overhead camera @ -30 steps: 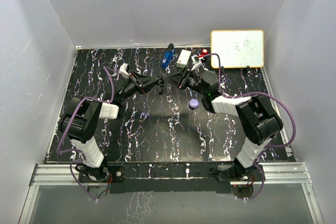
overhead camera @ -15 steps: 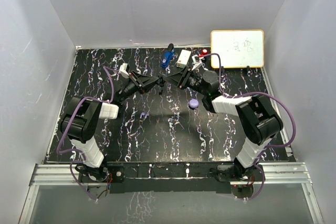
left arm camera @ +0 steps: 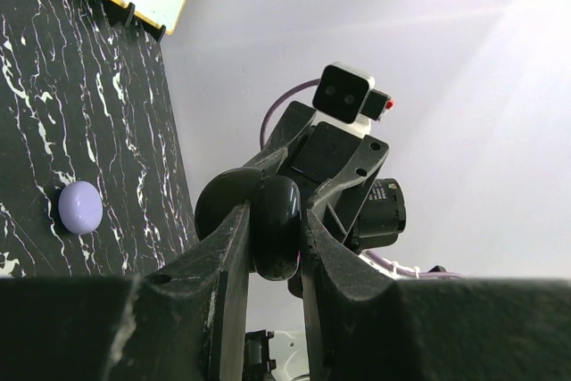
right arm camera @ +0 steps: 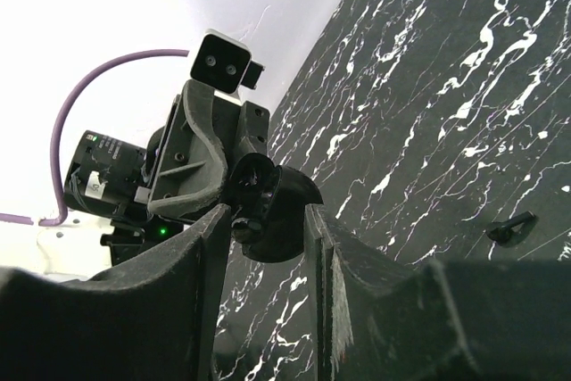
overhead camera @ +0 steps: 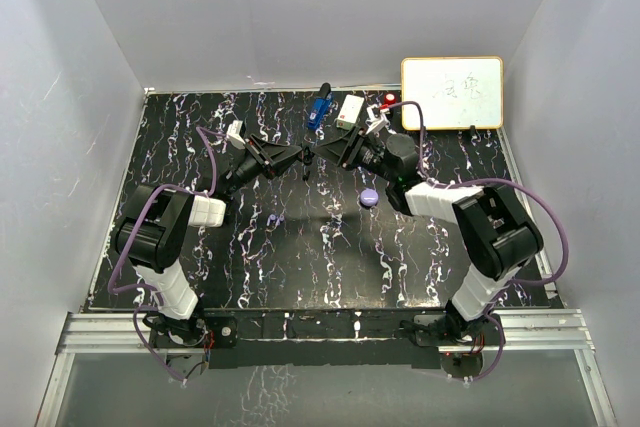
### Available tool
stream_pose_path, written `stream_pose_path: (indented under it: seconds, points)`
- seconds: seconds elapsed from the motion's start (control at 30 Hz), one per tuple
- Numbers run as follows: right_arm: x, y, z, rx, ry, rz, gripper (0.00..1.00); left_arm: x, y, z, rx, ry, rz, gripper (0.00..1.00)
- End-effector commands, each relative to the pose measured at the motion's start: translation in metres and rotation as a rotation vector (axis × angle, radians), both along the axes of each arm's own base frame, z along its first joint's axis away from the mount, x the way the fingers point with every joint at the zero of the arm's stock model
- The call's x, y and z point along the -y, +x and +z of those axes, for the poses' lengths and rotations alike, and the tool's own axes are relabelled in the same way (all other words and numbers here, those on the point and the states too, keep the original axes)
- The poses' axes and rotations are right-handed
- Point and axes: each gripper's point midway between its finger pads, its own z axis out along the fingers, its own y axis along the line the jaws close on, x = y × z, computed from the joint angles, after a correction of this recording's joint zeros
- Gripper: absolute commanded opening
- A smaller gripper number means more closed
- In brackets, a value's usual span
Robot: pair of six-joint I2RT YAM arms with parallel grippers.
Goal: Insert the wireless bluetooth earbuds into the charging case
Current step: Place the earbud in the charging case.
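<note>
My two grippers meet above the middle of the table. My left gripper (overhead camera: 304, 155) (left arm camera: 275, 247) is shut on a black round charging case (left arm camera: 277, 220) (right arm camera: 284, 213), held edge-on with its lid swung open. My right gripper (overhead camera: 322, 152) (right arm camera: 268, 220) is opening just short of the same case, clear of it. A lilac case (overhead camera: 368, 197) (left arm camera: 80, 207) lies closed on the table. A lilac earbud (overhead camera: 275, 218) lies left of centre. A small black earbud (right arm camera: 508, 229) lies on the table. I cannot see whether any earbud sits in the black case.
A whiteboard (overhead camera: 452, 93) leans at the back right. A blue tool (overhead camera: 319, 110), a white box (overhead camera: 349, 110) and a small red item (overhead camera: 388, 100) stand along the back edge. White walls enclose the black marbled table (overhead camera: 330, 257).
</note>
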Motion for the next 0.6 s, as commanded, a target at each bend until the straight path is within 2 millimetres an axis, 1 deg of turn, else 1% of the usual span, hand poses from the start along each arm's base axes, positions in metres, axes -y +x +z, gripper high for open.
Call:
stream_pose_path:
  seconds: [0.0,0.13,0.23,0.4,0.57]
  points:
    - [0.012,0.003,0.028,0.091,-0.010,-0.067,0.37,-0.001,-0.005,0.028,0.100,-0.028,-0.004,0.00]
    - [0.014,0.004,0.029,0.085,-0.014,-0.081,0.38,-0.001,-0.005,0.026,0.094,-0.021,-0.001,0.00]
    - [0.015,0.008,0.025,0.062,-0.025,-0.095,0.38,-0.001,-0.005,0.025,0.087,-0.016,0.000,0.00]
    - [0.019,0.021,0.011,0.041,-0.130,-0.143,0.38,-0.002,-0.004,0.024,0.078,0.000,0.008,0.00]
    - [0.028,0.028,0.009,0.055,-0.197,-0.198,0.38,-0.002,-0.003,0.019,0.059,0.029,0.016,0.00]
